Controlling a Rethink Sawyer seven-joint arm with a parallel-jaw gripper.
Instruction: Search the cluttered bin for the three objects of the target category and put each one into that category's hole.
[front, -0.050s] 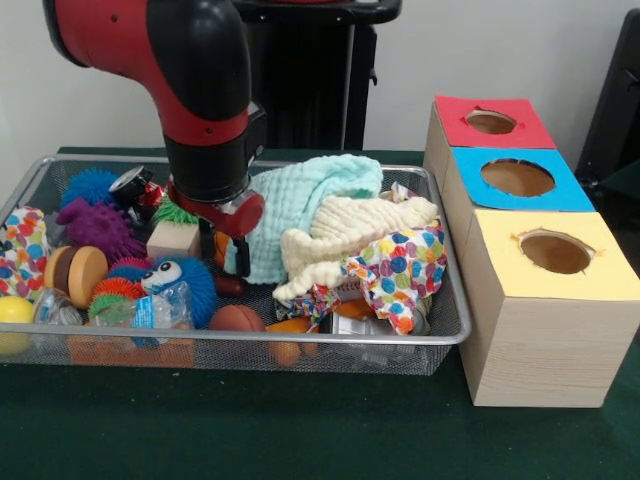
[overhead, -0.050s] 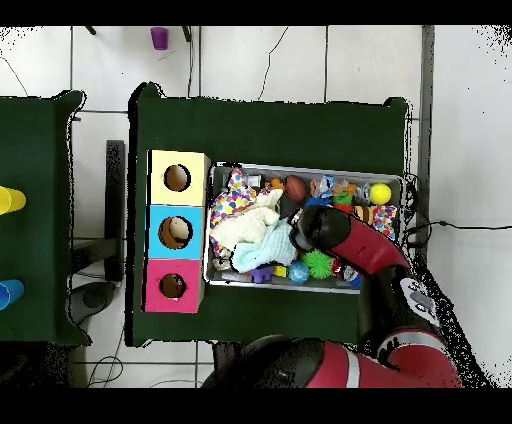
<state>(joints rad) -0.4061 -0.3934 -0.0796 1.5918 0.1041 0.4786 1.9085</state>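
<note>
Gripper (front, -0.050s: 228, 258), grip state unclear, hangs low inside cluttered mesh bin (front, -0.050s: 455, 325) beside mint cloth (front, -0.050s: 295, 200); sorting looks barely begun.

A green-covered table (front, -0.050s: 250, 430) carries a wire-mesh bin (front, -0.050s: 440, 345) beside three wooden boxes (front, -0.050s: 540, 340).

We see a big round arm (front, -0.050s: 190, 80), shiny red with black parts. Its black wrist ends in a red ring. Under it hangs a small dark end effector (front, -0.050s: 226, 255).
</note>
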